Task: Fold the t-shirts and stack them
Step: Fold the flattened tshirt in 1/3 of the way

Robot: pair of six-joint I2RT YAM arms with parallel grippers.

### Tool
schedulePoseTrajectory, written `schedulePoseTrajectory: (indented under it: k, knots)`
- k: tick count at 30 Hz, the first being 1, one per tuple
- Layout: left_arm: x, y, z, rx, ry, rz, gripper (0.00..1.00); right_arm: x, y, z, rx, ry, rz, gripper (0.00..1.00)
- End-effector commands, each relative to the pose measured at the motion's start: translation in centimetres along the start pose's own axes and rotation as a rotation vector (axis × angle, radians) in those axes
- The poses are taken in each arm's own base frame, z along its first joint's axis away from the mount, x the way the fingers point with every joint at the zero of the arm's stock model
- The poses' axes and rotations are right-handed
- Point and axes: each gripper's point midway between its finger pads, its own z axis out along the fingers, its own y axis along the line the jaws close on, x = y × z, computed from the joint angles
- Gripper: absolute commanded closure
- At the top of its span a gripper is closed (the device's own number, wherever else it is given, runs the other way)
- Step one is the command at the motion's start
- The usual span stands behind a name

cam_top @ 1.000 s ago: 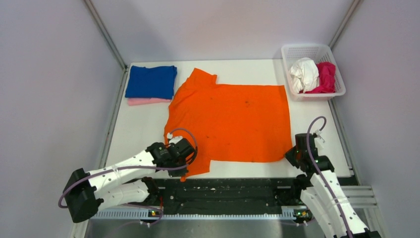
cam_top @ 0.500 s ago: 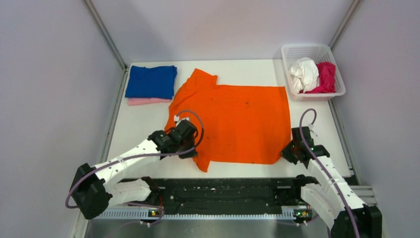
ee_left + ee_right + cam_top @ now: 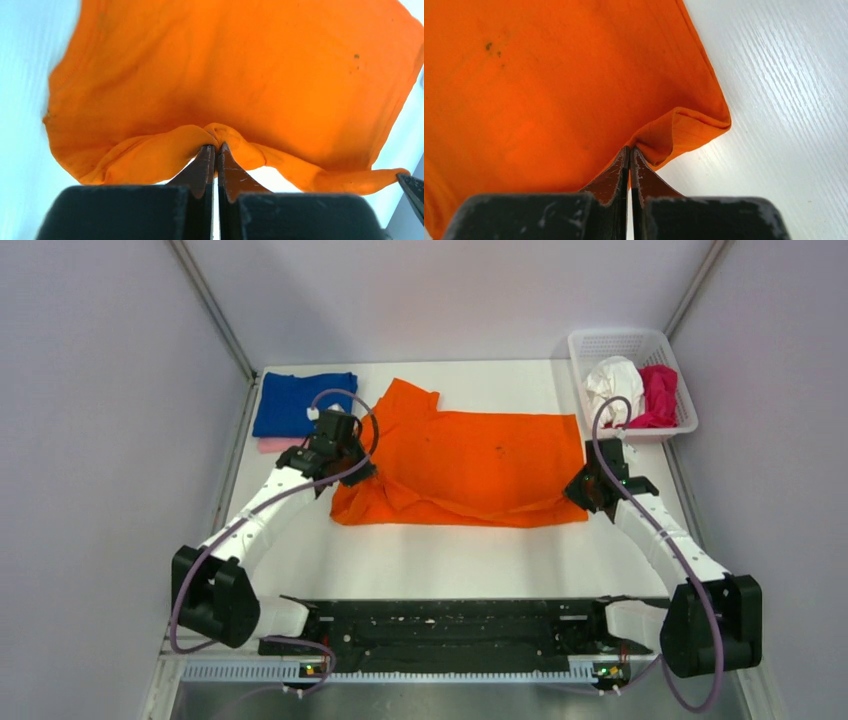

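Both grippers were clamped on the orange t-shirt [image 3: 470,455]. Left gripper [image 3: 216,146] pinched a bunched bit of the near-left edge, right gripper [image 3: 629,148] the near-right corner. Shirt lay mid-way across the table [image 3: 450,560], long axis left-right, spanning the two arms. The held edge was doubled over the body, with the far edge beyond the fingers. Left sat nearer the blue t-shirt [image 3: 290,405] stacked on the pink t-shirt [image 3: 275,445]. Couldn't tell how many layers each pinch caught. Near sleeve was held up by the left gripper, partly in view, and from above the arms masked both held corners.
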Motion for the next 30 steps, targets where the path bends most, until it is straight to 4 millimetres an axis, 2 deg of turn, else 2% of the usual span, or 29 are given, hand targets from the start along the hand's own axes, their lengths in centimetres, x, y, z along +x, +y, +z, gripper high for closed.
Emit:
schedulePoseTrajectory:
  k: [1,7,12,17,21,22,23,26,27,28,29,30]
  knots:
    - [-3.9,-0.4,0.8,0.000,-0.064,0.004,1.00,-3.3,1.6,0.4,-0.015,-0.083,-0.012,1.00]
    - [-6.3,-0.9,2.4,-0.013,-0.089,0.053,1.00,-4.6,2.2,1.8,0.001,-0.101,-0.006,1.00]
    - [-7.1,-1.7,4.6,0.010,-0.059,0.211,1.00,-5.3,2.0,3.0,0.023,-0.104,0.002,1.00]
    - [-8.5,-1.3,7.5,0.016,-0.008,0.352,1.00,-5.4,2.2,4.4,0.029,-0.081,0.004,1.00]
    - [-9.5,-1.0,10.7,0.005,0.065,0.399,1.00,-6.3,2.1,5.4,0.047,-0.088,0.019,1.00]
    - [-9.6,-0.7,11.4,-0.016,0.095,0.412,0.97,-6.7,2.1,5.8,0.052,-0.091,0.026,0.98]
    - [-9.9,-0.6,11.9,-0.036,0.116,0.423,0.90,-7.2,2.0,6.1,0.059,-0.094,0.032,0.96]
    - [-10.9,0.1,13.4,-0.121,0.150,0.424,0.45,-8.6,2.2,7.0,0.071,-0.091,0.051,0.72]
    - [-11.7,0.3,13.4,-0.154,0.142,0.415,0.35,-9.0,2.3,7.1,0.076,-0.095,0.051,0.60]
    - [-12.7,-0.2,13.1,-0.159,0.121,0.407,0.21,-9.8,2.7,6.9,0.074,-0.109,0.047,0.45]
    - [-13.6,-0.8,12.6,-0.151,0.091,0.399,0.03,-10.3,2.8,6.7,0.076,-0.120,0.044,0.21]
    - [-14.3,-1.4,11.9,-0.141,0.063,0.390,0.01,-10.7,3.0,6.4,0.069,-0.129,0.037,0.15]
